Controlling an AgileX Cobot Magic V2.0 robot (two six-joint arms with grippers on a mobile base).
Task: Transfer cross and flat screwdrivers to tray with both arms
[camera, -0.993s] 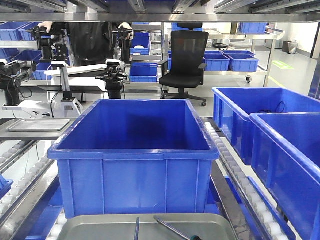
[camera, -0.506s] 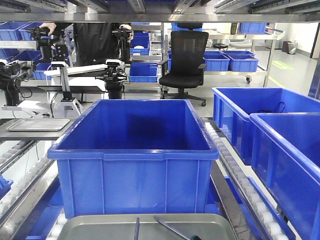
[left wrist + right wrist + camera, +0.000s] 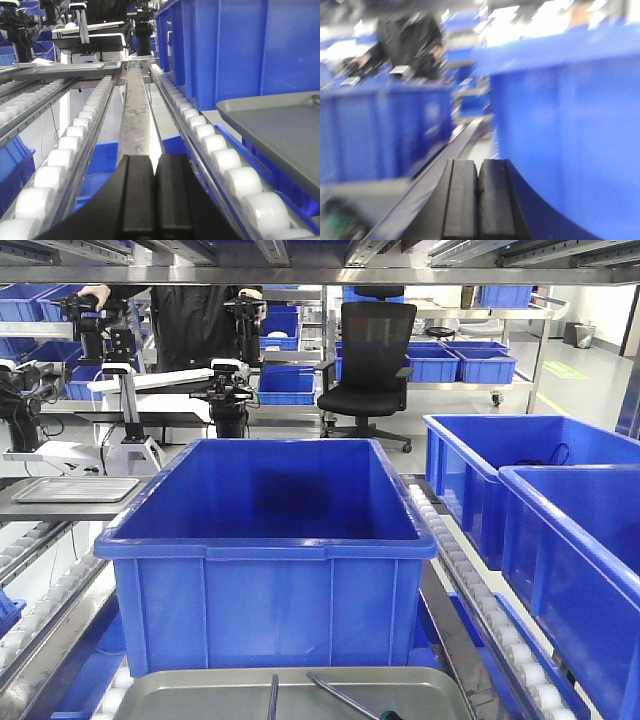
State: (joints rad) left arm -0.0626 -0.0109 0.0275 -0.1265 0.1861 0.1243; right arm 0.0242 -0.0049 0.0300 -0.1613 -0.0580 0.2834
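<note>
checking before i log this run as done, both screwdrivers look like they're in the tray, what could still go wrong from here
1. The right-hand screwdriver lies slanted near the grey tray's back right, its green collar at the picture's bottom edge; a jolt on the rollers might shift it.
2. The right wrist view is motion-blurred, so the shut right gripper may be moving close to a blue crate and could clip it.

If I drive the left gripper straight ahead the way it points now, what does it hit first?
Probably nothing close. The left gripper, jaws shut, points along the bare metal rail between the roller tracks. The tray and blue crate lie off to its right. The line ends at the far equipment; depth is unclear.
</note>
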